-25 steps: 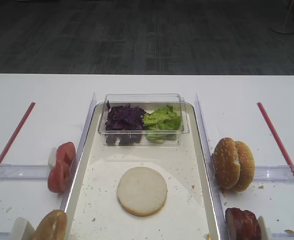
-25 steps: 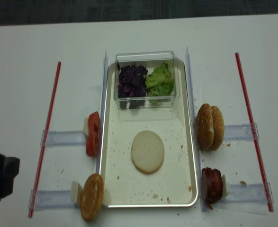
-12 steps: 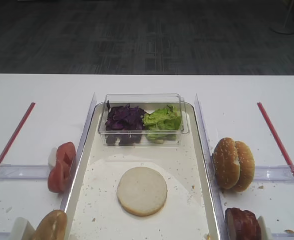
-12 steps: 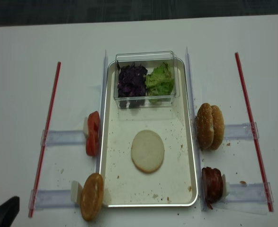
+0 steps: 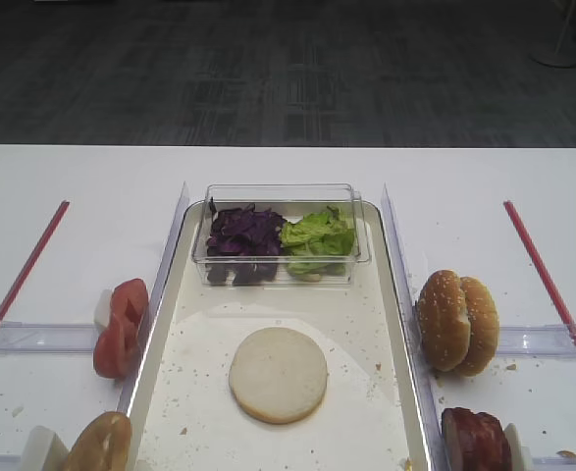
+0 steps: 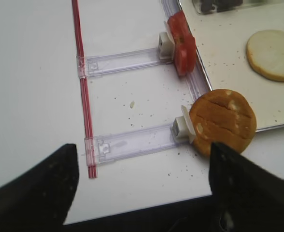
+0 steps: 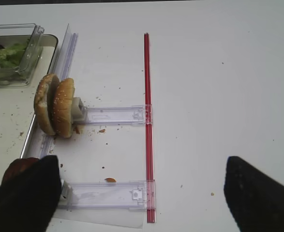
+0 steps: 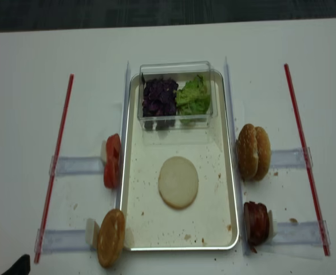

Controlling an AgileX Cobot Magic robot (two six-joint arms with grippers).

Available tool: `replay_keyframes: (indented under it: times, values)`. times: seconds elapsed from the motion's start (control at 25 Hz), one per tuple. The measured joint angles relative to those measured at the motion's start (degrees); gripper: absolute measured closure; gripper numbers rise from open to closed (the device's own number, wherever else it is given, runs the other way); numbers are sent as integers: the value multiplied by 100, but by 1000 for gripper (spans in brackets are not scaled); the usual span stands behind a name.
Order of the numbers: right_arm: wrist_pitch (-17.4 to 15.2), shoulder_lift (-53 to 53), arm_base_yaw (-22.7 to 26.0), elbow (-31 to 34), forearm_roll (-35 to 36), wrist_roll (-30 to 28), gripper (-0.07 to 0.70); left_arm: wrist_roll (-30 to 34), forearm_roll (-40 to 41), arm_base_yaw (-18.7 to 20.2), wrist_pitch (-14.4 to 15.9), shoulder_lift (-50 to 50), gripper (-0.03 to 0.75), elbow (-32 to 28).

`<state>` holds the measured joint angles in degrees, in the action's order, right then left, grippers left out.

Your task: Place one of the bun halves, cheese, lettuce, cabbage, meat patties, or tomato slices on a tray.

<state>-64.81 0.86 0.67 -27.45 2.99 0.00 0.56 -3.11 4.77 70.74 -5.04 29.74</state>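
A flat, pale bun half (image 5: 278,374) lies on the cream tray (image 5: 195,392), with no gripper touching it. Lettuce (image 5: 317,234) and purple cabbage (image 5: 242,232) fill a clear tub at the tray's far end. Tomato slices (image 5: 121,327) stand left of the tray, and meat patties (image 5: 474,440) stand to its right front. No cheese is in view. My left gripper (image 6: 142,183) hangs open and empty over the table's near left edge, short of a browned bun half (image 6: 222,121). My right gripper (image 7: 142,198) is open and empty short of the right rail.
Two sesame bun halves (image 5: 456,321) stand upright right of the tray. Clear plastic rails (image 6: 132,142) and red strips (image 5: 543,280) lie on the white table on both sides. Crumbs dot the tray. The table's front edge runs just under the left gripper.
The left gripper has drawn back toward the near left corner, almost leaving the realsense view. The bun half and the other food have not moved.
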Motion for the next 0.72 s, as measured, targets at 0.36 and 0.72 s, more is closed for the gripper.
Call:
replay_keyframes:
  times: [0.36,0.72]
  values:
    - [0,0,0,0,0,0,-60,-113,125,0,-257,46,203,-170]
    - [0,0,0,0,0,0,-60,-136,130,0,-278,511,203,-170]
